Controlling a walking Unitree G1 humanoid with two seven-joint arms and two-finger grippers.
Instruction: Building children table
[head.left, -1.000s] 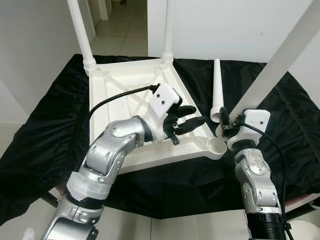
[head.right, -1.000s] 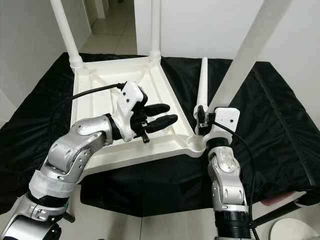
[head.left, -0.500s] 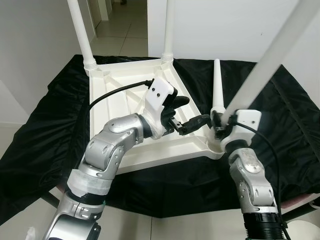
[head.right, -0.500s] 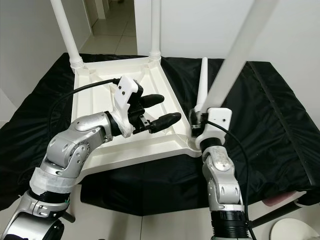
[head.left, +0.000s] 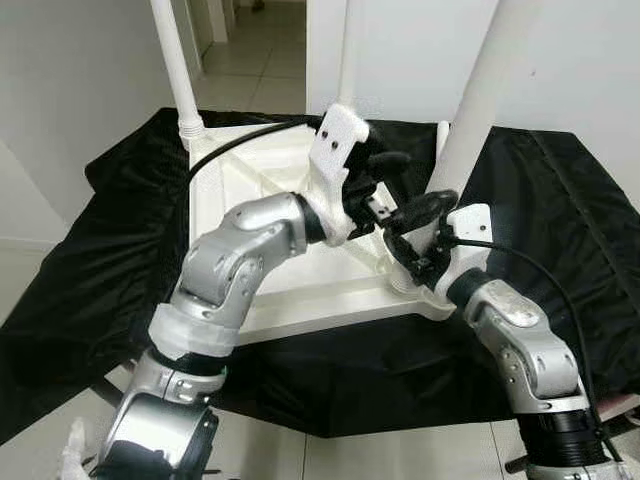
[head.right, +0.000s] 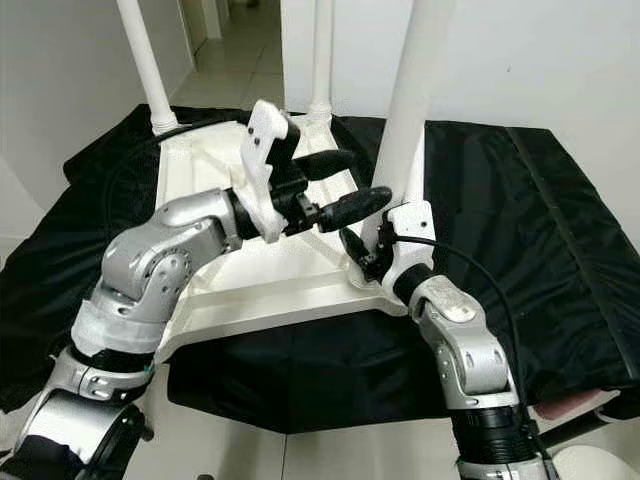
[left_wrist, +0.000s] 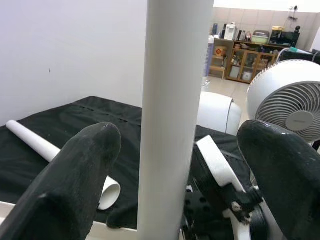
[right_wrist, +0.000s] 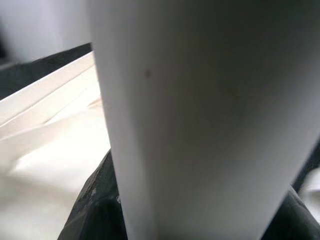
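Note:
The white tabletop (head.left: 270, 290) lies upside down on a black cloth, with two legs (head.left: 175, 60) (head.left: 350, 50) standing up from its far corners. A third white leg (head.left: 480, 90) stands nearly upright at the near right corner. My right gripper (head.left: 415, 255) is shut on its lower end, and the foot itself is hidden behind the fingers. My left gripper (head.left: 420, 180) is open, with one black finger (left_wrist: 75, 175) on either side of that leg (left_wrist: 172, 115), apart from it. In the right wrist view the leg (right_wrist: 200, 115) stands close above the tabletop (right_wrist: 50, 130).
A loose fourth leg (left_wrist: 45, 145) lies on the black cloth (head.left: 560, 200) behind the right corner. A white fan (left_wrist: 287, 100) stands further off to the right. The cloth's front edge (head.left: 330, 400) drops to tiled floor, and a wall rises behind.
The right gripper has swung the leg from leaning right to nearly upright at the corner. The left gripper has risen and moved right to straddle it. The camera view has shifted.

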